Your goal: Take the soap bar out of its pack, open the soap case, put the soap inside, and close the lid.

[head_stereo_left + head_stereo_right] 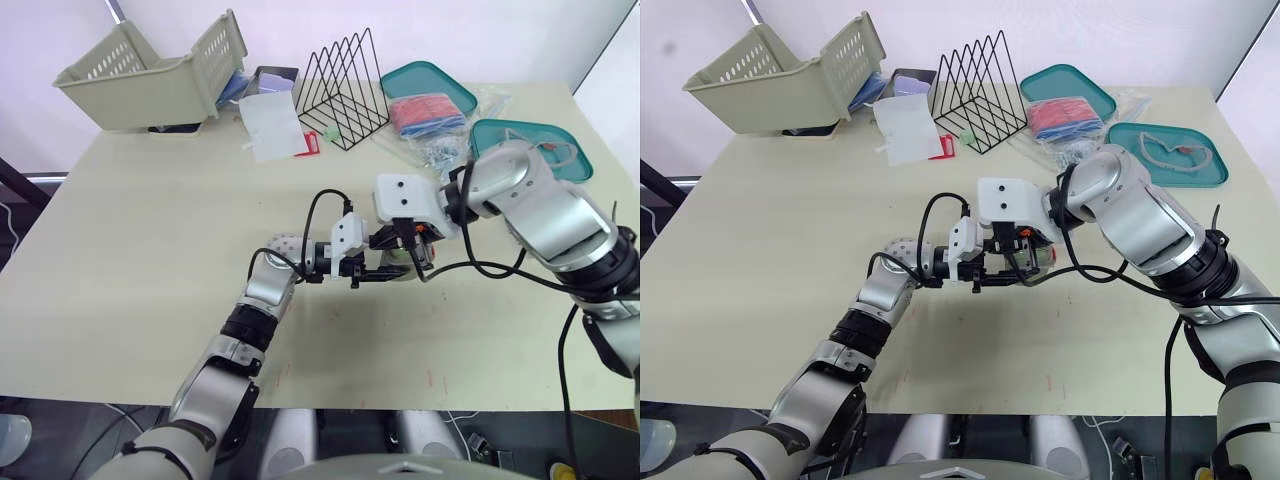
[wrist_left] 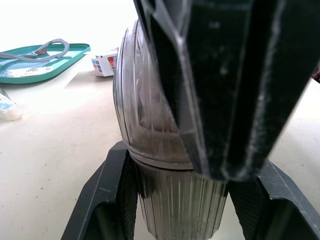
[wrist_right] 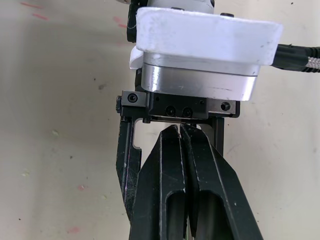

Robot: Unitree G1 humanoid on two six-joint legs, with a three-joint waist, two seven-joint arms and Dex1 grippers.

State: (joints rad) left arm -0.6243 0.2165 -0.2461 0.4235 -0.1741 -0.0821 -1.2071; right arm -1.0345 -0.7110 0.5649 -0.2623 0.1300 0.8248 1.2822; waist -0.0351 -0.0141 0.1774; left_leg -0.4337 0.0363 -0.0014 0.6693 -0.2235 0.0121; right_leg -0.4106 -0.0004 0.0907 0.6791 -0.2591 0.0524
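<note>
The soap case is a clear grey ribbed box with a rounded lid; a pale shape shows through its wall. My left gripper is shut on it, one black finger on each side, just above the table's middle. My right gripper comes down from above with its fingers pressed together, their tips at the top of the case. In the right wrist view the right gripper points straight at the left gripper's white wrist housing. I cannot tell whether the lid is fully closed.
At the back of the table stand a tipped beige basket, a black wire file rack, a white bag and two teal trays. A red and blue packet lies on one tray.
</note>
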